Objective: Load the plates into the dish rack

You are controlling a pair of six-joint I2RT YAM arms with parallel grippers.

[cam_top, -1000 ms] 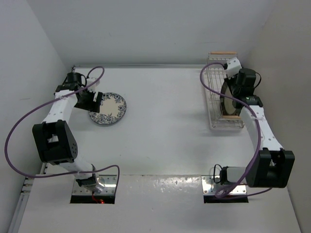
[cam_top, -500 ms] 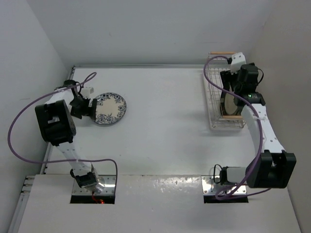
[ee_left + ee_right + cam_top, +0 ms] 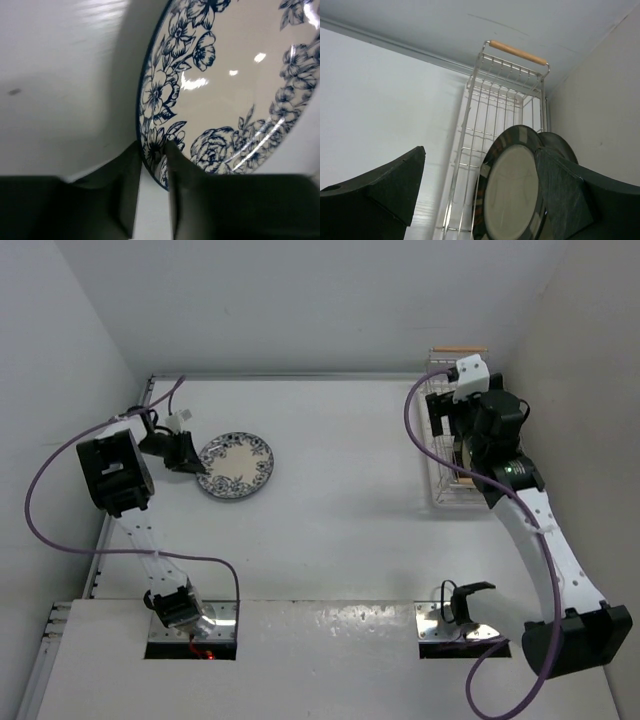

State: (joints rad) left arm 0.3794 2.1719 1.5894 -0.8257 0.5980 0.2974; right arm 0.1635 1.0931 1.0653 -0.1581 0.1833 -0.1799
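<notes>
**A:** Top view first. Where is the plate that isn't racked yet?

**B:** The blue floral plate [image 3: 237, 466] is on the table [image 3: 340, 470] at the 9 o'clock side. It is well apart from the dish rack [image 3: 438, 485] at 3 o'clock, whose long axis runs 12 to 6. The left gripper [image 3: 195, 462] sits at the plate's 9 o'clock rim, so the plate stretches toward 3 o'clock from the jaws. The left arm is much the nearer.

**A:** And the left wrist view?

**B:** The fingers [image 3: 127, 195] stand one on each side of the rim and are closed onto it. I can't judge how firm the pinch is.

**A:** Right wrist?

**B:** The right gripper [image 3: 480, 152] has its jaws wide apart with nothing between them, looking along the rack toward 12 o'clock. A dark-rimmed plate [image 3: 512, 200] stands on edge there, with a second plate [image 3: 559, 144] just behind it.
</notes>
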